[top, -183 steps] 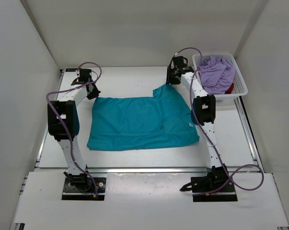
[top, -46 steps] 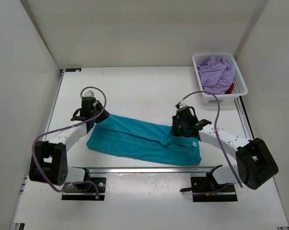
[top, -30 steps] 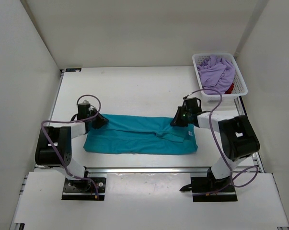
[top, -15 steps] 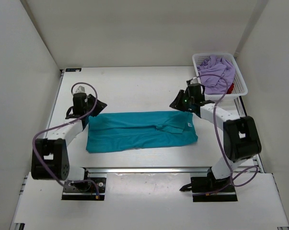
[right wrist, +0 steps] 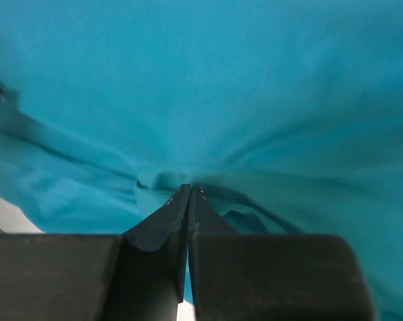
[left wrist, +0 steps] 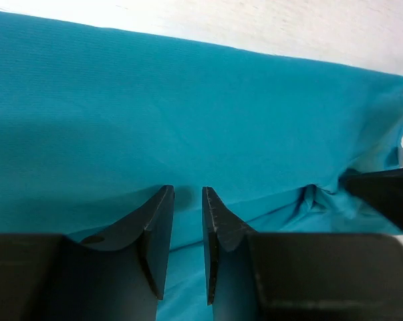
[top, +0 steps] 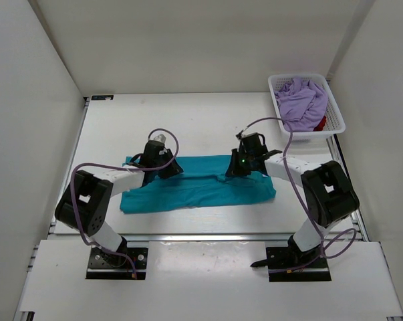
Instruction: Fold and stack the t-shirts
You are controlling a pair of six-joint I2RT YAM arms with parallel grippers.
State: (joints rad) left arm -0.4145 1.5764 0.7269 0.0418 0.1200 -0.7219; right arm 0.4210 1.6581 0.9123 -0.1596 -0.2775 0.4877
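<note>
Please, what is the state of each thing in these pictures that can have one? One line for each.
teal t-shirt: folded into a long band, lying flat on the table.
lavender t-shirt: crumpled in the basket, unfolded.
red t-shirt: in the basket, mostly hidden.
basket: upright.
left gripper: jaws slightly apart, over the middle of the band.
right gripper: shut, empty, just above the teal t-shirt.

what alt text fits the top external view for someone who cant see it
A teal t-shirt, folded into a long strip, lies across a white table with the left gripper and right gripper down over its middle. A white basket in the far right corner holds a lavender t-shirt and a red t-shirt.
</note>
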